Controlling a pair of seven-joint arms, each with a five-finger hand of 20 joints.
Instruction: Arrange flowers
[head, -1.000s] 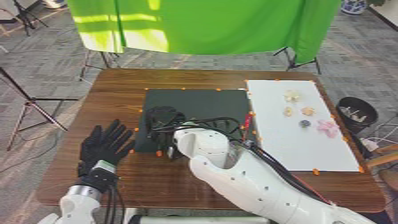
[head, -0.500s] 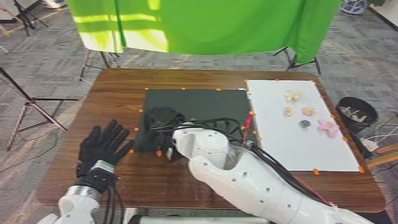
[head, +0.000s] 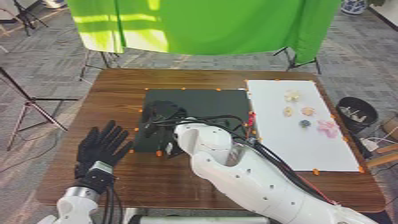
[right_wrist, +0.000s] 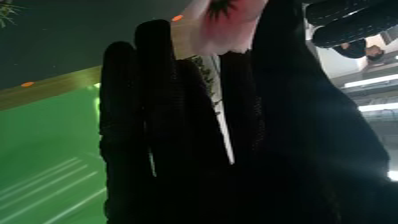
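Flower (right_wrist: 229, 31) by right hand (head: 163, 113), black mat (head: 222, 102) below

Brown wood-grain table (head: 107, 100), on grey patterned carpet tile floor (head: 195, 62). Green cloth (head: 222, 25) hung on thin dark stands (head: 314, 64) beyond the table's far edge; bright yellowish light patches on its left part. Black tripod (head: 32, 101) left of table, legs spread, thin cable on the floor near it. Black round bin (head: 360, 126) on floor just beside table's right edge, pale items inside. Blue-and-white jar (head: 353, 6), far right. Right wrist view: long white ceiling lights (right_wrist: 371, 80), lit.
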